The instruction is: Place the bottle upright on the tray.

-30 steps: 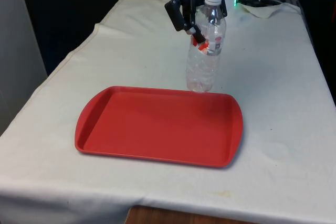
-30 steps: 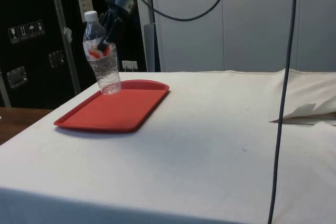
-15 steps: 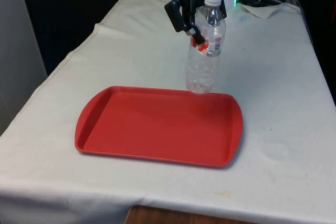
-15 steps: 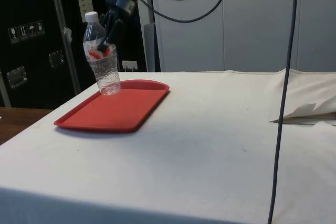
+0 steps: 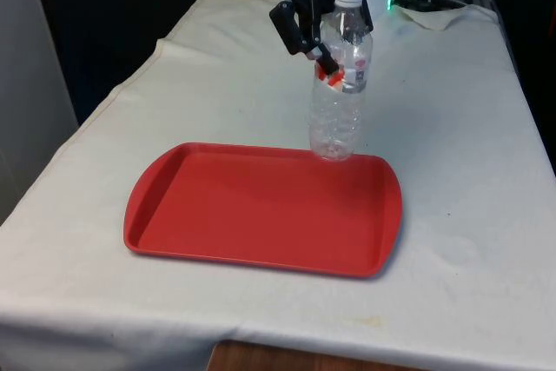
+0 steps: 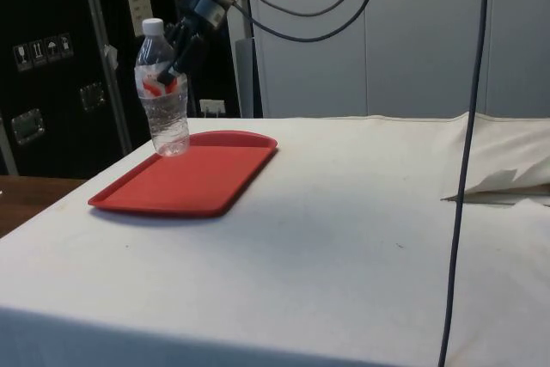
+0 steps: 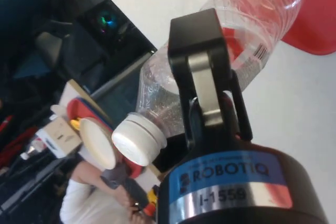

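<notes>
**A:** Where is the clear plastic water bottle [image 5: 340, 76] sitting right now?

**B:** It is hanging upright in the air, white cap on top, with its base hovering over the far rim of the red tray [image 5: 261, 210], toward the front view's right. In the side view the bottle [image 6: 161, 92] is floating just above the tray [image 6: 189, 180], apart from it.

**A:** And what is the gripper [image 5: 323, 56] doing?

**B:** It is clamping the bottle at its red and white label, about the upper middle of the body. From the wrist, one black finger [image 7: 202, 85] is pressing flat against the label, with the bottle [image 7: 226, 51] running past it and the white cap [image 7: 135, 141] pointing away from the tray corner [image 7: 310, 30].

**A:** Is the arm coming from above?

**B:** It is reaching down at a slant from behind the bottle; in the side view the gripper [image 6: 172, 70] is meeting the bottle from the robot's side.

**A:** What is lying under it all?

**B:** The white cloth [image 5: 452, 128] is covering the table, and the tray is resting flat on it. A person in a white top [image 7: 97, 203] is showing in the wrist view, below the table's edge.
</notes>
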